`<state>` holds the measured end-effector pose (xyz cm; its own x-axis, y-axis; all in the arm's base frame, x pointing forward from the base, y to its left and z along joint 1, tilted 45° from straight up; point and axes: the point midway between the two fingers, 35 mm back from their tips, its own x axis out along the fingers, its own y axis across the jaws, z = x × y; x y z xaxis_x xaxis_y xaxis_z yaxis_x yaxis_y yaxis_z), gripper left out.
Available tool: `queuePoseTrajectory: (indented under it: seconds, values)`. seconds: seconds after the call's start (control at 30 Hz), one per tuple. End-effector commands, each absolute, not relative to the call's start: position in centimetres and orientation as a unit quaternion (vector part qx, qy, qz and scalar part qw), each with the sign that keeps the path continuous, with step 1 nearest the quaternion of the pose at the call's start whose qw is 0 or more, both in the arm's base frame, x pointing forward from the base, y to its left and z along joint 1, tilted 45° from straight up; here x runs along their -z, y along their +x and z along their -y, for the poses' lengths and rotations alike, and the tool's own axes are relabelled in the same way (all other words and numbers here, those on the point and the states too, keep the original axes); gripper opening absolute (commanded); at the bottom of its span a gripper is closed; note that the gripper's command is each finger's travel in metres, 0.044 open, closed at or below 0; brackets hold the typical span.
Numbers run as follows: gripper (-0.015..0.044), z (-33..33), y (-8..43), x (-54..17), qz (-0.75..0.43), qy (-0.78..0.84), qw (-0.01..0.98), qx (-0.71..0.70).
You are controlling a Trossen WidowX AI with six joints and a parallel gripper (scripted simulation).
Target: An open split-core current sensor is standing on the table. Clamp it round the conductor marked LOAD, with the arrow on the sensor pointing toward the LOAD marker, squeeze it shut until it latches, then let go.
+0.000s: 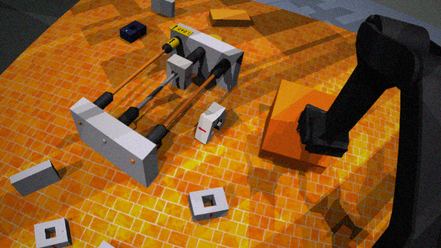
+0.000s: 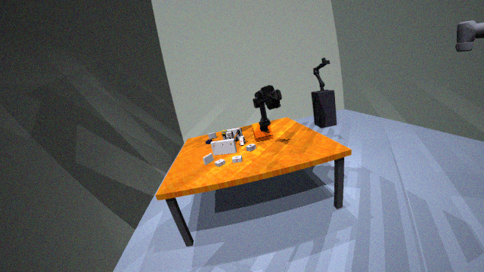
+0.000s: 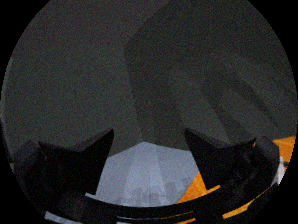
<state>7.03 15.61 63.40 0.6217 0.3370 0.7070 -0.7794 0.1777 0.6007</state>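
The open split-core sensor (image 1: 207, 120) (image 2: 242, 140) is white and stands on the table, right of the conductor rack. Its red arrow (image 1: 202, 129) points left in the top view. The LOAD conductor (image 1: 138, 73) is the leftmost copper rod, with a yellow band (image 1: 175, 43) and a yellow LOAD label (image 1: 182, 30) at its far end. Nothing is clamped round its bare length. My gripper (image 3: 149, 132) is open and empty in the wrist view, facing the walls and floor, away from the sensor. In the top view only the arm shows; the fingers are not visible.
A white closed sensor (image 1: 178, 60) surrounds the grey middle rod (image 1: 156, 90). Another copper rod (image 1: 189, 102) lies nearer the open sensor. White end blocks (image 1: 114, 138) (image 1: 220, 48) hold the rods. A navy block (image 1: 128, 32), orange block (image 1: 230, 18) and several white blocks (image 1: 215, 194) (image 1: 34, 177) stand around.
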Motion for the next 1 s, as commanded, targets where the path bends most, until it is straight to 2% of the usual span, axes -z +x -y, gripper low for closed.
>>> queuePoseTrajectory:
  seconds: [0.0, 0.23, 0.5, 0.77, 0.97]
  values:
    - [0.044, -16.5, 8.9, -62.0, 0.263, 0.445, 0.779, -0.354]
    - [0.044, -18.0, 13.8, -58.1, 0.303, 0.3, 0.853, -0.301]
    - [0.044, -16.6, 21.3, -51.6, 0.275, 0.148, 0.924, -0.223]
    - [0.044, -10.9, 28.2, -43.3, 0.181, 0.04, 0.974, -0.129]
    - [0.044, -4.3, 31.2, -36.4, 0.085, 0.002, 0.995, -0.049]
